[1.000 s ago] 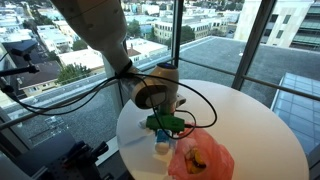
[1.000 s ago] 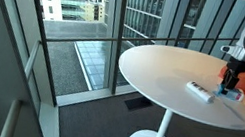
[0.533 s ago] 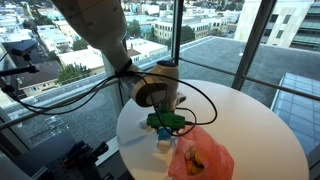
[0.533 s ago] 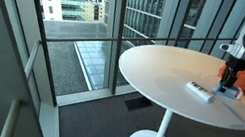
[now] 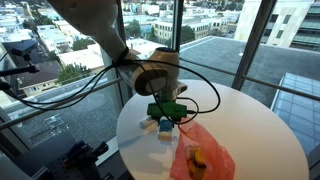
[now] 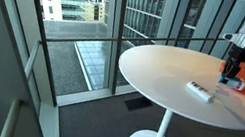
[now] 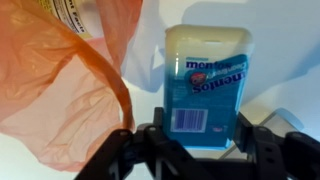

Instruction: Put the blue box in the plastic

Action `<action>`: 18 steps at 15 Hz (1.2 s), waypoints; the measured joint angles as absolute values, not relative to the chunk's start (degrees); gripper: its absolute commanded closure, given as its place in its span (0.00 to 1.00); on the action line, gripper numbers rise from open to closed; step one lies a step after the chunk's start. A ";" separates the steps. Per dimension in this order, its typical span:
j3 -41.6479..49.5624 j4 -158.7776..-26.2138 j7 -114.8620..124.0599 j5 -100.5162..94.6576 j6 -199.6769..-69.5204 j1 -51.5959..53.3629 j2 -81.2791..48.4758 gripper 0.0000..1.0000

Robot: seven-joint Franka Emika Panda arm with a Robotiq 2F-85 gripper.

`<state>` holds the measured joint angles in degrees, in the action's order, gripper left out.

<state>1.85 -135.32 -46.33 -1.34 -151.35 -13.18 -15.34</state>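
Between the closed fingers of the gripper [image 7: 200,138] the blue box [image 7: 207,80] is clamped by its near end, with its long axis pointing away from the wrist and the orange bag [image 7: 60,95] just beside it, toward the wrist view's left.

A round white tabletop [image 5: 255,125] on a white pedestal [image 6: 161,128] stands beside floor-to-ceiling windows [image 6: 73,29] with dark frames. Daylight comes through the glass, city buildings [image 5: 290,25] and rooftops show outside, and the floor [image 6: 87,125] is grey.
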 measured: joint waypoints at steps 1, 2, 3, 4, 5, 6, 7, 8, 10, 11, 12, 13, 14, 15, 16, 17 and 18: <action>2.07 -135.33 -46.29 -1.53 -150.80 -13.18 -14.51 0.60; 2.39 -135.34 -46.26 -1.70 -150.31 -13.18 -13.67 0.60; 2.79 -135.34 -46.25 -1.84 -149.82 -13.18 -12.84 0.60; 3.26 -135.34 -46.23 -1.99 -149.37 -13.17 -12.03 0.60; 3.79 -135.32 -46.15 -2.25 -148.96 -13.17 -11.32 0.60; 4.40 -135.29 -45.96 -2.66 -148.57 -13.17 -10.67 0.60; 4.97 -135.27 -45.66 -3.03 -148.23 -13.17 -10.11 0.60; 5.56 -135.22 -45.42 -3.39 -147.93 -13.17 -9.67 0.60; 6.66 -135.16 -44.88 -4.24 -147.41 -13.17 -9.10 0.60; 7.15 -135.12 -44.66 -4.50 -147.15 -13.18 -8.98 0.60; 7.59 -135.08 -44.43 -4.72 -146.87 -13.18 -8.91 0.60; 8.01 -135.02 -44.15 -4.97 -146.56 -13.19 -8.86 0.60; 8.44 -134.91 -43.88 -5.23 -146.27 -13.19 -8.82 0.60; 8.87 -134.78 -43.61 -5.46 -145.98 -13.20 -8.82 0.60; 9.29 -134.64 -43.08 -5.85 -145.71 -13.20 -8.82 0.60; 9.68 -134.46 -42.55 -6.30 -145.42 -13.21 -8.82 0.60; 10.04 -134.24 -42.08 -6.56 -145.08 -13.22 -8.83 0.60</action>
<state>10.04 -134.24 -42.08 -6.56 -145.08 -13.22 -8.83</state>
